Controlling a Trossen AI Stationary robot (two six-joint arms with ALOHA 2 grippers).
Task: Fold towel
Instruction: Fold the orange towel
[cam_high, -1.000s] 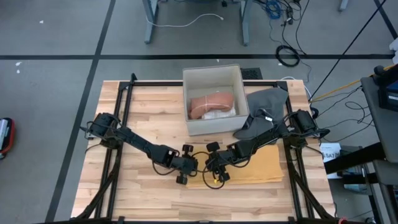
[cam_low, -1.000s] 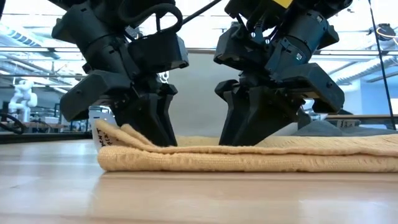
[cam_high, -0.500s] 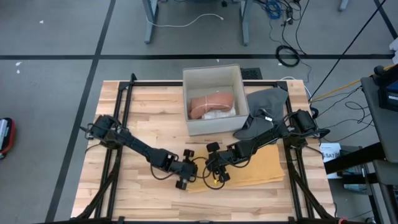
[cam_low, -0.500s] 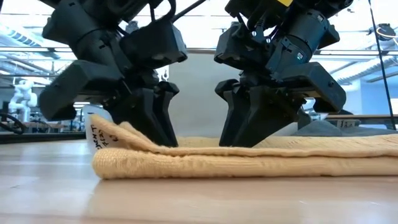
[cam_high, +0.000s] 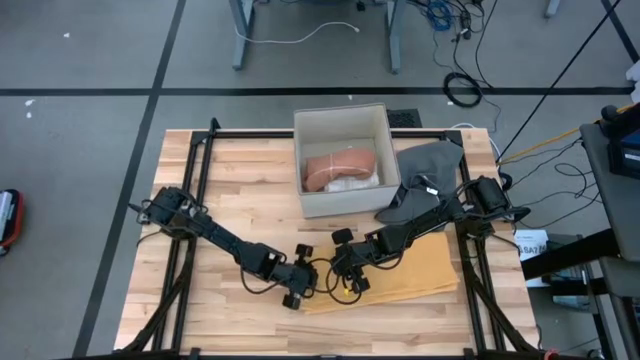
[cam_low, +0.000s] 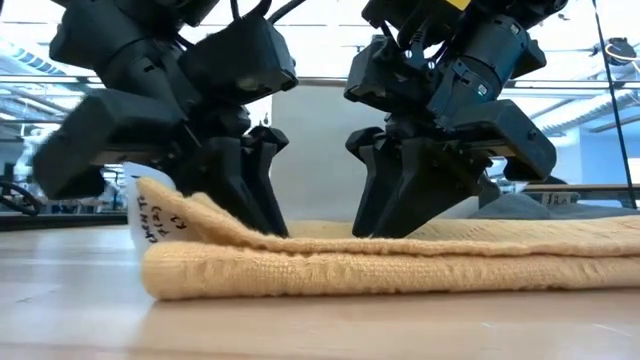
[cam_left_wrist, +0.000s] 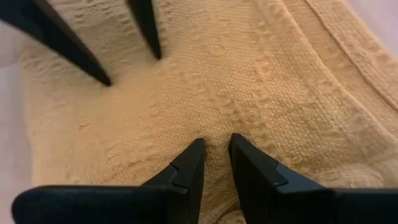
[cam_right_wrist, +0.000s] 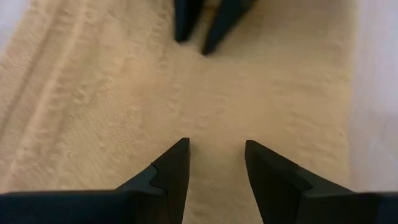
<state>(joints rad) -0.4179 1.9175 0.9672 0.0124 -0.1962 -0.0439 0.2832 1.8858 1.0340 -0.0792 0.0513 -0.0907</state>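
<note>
Dragged nearer by the left hand (cam_low: 240, 190): folded yellow knit towel (cam_low: 400, 265), fold step under way.
Left hand nips a towel pinch on the wooden desk (cam_high: 240, 215); right hand (cam_low: 400, 195) rests part-open on it, gripping nothing. Next: lift without slipping. Beyond, white box (cam_high: 342, 160) and grey cloth (cam_high: 432, 160) stand clear.
</note>
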